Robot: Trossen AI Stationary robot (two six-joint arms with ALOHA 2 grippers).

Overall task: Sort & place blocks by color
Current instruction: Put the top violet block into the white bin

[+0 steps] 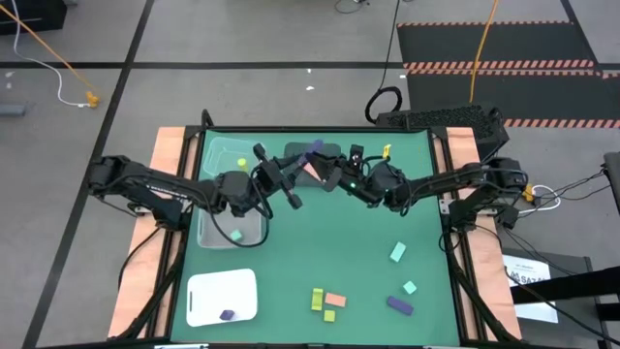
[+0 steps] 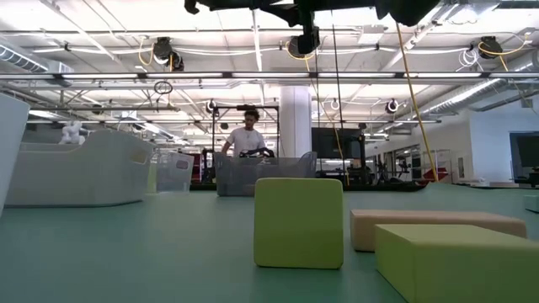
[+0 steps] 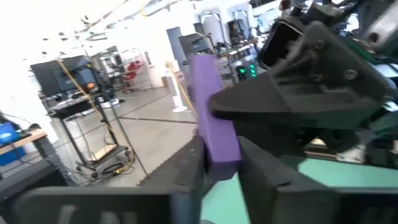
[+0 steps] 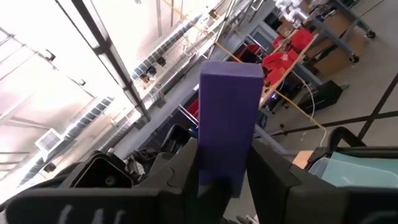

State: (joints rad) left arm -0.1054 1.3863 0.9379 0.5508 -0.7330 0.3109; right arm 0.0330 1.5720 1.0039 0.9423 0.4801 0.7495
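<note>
A purple bar [image 3: 211,112] is held in the air over the table's far middle, and both grippers are shut on it. My left gripper [image 3: 221,167] reaches in from the table's left and my right gripper [image 4: 224,179] from its right. They meet over the dark bin [image 1: 315,160]. In the high view the bar [image 1: 313,149] shows just beyond the two grippers. Other blocks lie loose near the table's near edge: two mint [image 1: 397,252], one purple [image 1: 399,305], two yellow-green [image 1: 317,299] and one salmon [image 1: 335,300]. Another purple block [image 1: 227,314] lies on the white tray. My left gripper pinches the purple bar by its near end [image 3: 219,149] between its two fingers, which lie along the bar. The bar is lifted clear and its other end [image 3: 202,62] sticks out free beyond the fingers. My right gripper's finger [image 3: 261,106] lies against the bar's middle. My right gripper pinches the same bar between its two fingers, low on its length [image 4: 225,165]. The rest of the bar stands out past the fingertips to a free end [image 4: 231,71]. The bar is clear of the table. The fingers hide its near end.
A clear bin [image 1: 208,233] at the table's left holds a yellow-green block [image 1: 242,163] and another bin there holds a mint block [image 1: 235,235]. The white tray [image 1: 208,291] sits at the near left corner. In the low view, a yellow-green cube [image 2: 299,223] and a salmon bar [image 2: 438,227] stand close. A person [image 2: 246,135] is far behind the table.
</note>
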